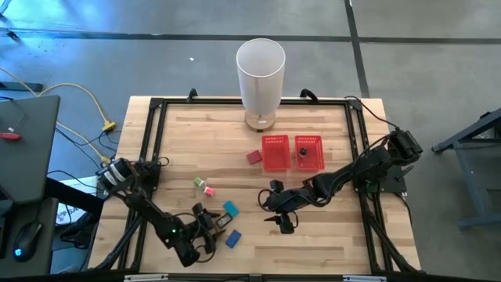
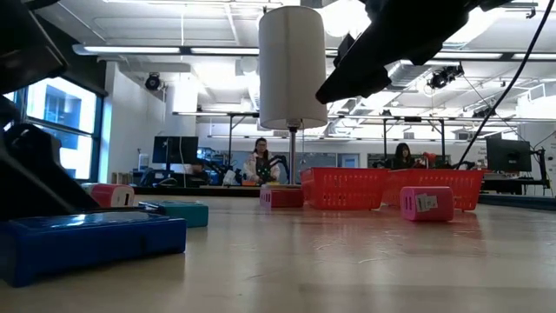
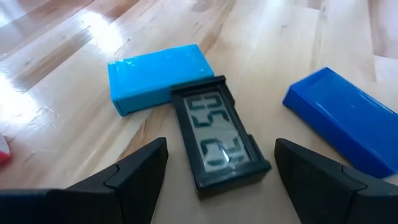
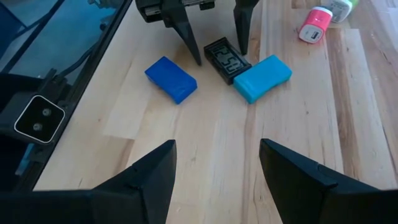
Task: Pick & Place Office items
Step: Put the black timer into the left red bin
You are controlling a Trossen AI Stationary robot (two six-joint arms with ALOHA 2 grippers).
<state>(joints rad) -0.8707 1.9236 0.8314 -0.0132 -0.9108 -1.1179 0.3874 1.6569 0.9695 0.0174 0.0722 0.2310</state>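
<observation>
we work over a pale wooden tabletop (image 1: 329, 235) of butcher-block planks, ringed by a black metal frame and standing on a grey concrete floor. near the tabletop's front left corner our left gripper (image 3: 221, 171) hangs low with its jaws spread wide and holding nothing; the small black clock (image 3: 217, 135), lying flat with its display up, sits between its fingers (image 3: 140, 168) untouched. the teal block (image 3: 158, 76) touches the clock's far end, and the dark blue block (image 3: 351, 118) lies just beside the clock. further in from the left edge lie the pink piece (image 1: 209, 189) and the green piece (image 1: 199, 182). our right gripper (image 4: 214, 165) hovers above bare planks near the front middle, jaws partly open and empty. toward the back edge stand the tall white cylinder (image 1: 261, 70) and the two red mesh trays (image 1: 291, 152), with a red block (image 1: 254, 157) just beside the trays. beyond the table the low view shows a bright open room with monitors, ceiling lights and two seated people (image 2: 261, 161).
</observation>
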